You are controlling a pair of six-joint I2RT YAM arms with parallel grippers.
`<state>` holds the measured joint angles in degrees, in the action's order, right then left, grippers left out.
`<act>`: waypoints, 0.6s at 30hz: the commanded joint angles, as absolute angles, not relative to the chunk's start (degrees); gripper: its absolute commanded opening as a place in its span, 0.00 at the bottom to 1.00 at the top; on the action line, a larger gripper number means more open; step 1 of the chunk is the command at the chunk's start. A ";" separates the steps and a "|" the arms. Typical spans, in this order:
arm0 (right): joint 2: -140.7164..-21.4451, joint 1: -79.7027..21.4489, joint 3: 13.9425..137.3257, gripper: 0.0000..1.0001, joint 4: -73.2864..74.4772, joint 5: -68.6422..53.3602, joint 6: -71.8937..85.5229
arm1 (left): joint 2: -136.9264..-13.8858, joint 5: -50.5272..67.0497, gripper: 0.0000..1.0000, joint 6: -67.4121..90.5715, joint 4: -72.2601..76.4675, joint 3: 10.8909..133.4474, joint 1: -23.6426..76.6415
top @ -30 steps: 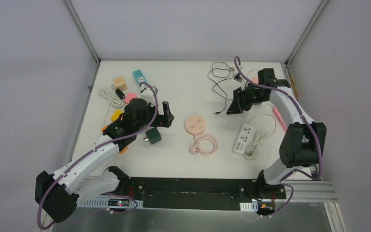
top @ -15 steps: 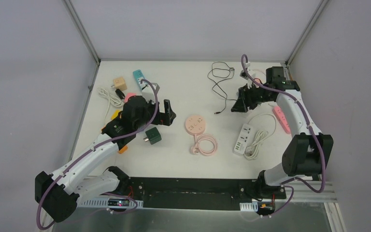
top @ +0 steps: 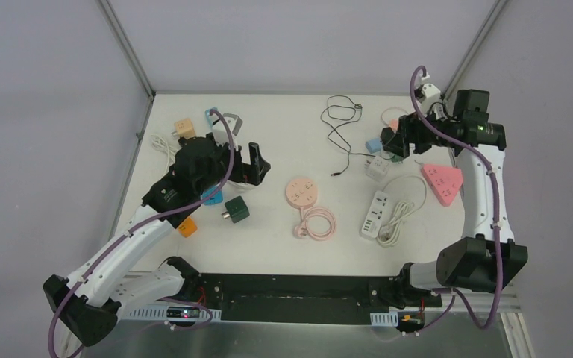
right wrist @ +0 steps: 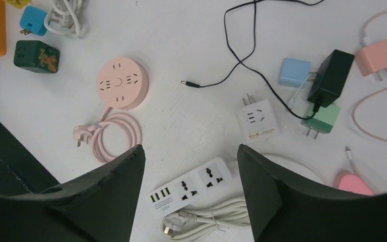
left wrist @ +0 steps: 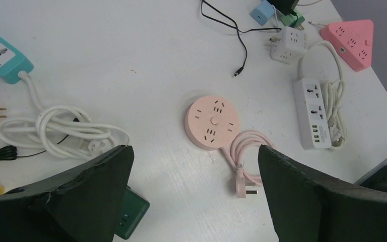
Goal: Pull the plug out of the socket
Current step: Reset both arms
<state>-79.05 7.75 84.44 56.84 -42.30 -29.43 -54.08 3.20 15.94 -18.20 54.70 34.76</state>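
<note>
Top external view: left of centre, the left gripper [left wrist: 194,148] hung over the table with its jaws spread wide and empty. A round pink power strip [top: 300,191] lay mid-frame, its cord coiled below it. Toward the upper right, the black plug [right wrist: 331,75] lay touching the green socket cube [right wrist: 321,118]; whether it was seated could not be told. The right gripper [right wrist: 189,148] hovered there, jaws apart, holding nothing.

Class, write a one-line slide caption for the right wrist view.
Open right tool above pink round socket, white strip, and black adapter against green cube.
</note>
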 commanded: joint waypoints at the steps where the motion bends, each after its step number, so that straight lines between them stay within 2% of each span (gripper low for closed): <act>1: -76.51 10.19 88.06 0.84 54.25 -39.79 -23.49 | -51.60 2.07 0.99 13.47 -22.38 60.20 34.28; 2: -76.33 11.26 88.30 0.98 53.43 -39.84 -21.84 | -51.49 1.50 0.99 13.09 -23.78 61.20 34.28; 3: -76.11 12.31 88.33 0.99 52.38 -40.41 -20.04 | -51.38 1.03 0.99 12.66 -24.93 62.19 34.28; 10: -74.32 14.85 86.34 1.00 45.33 -41.40 -6.64 | -49.56 0.26 0.99 11.00 -30.15 66.14 34.28; 18: -73.18 14.94 86.61 1.00 49.45 -43.26 -12.87 | -47.12 0.26 0.99 11.58 -32.43 67.15 34.28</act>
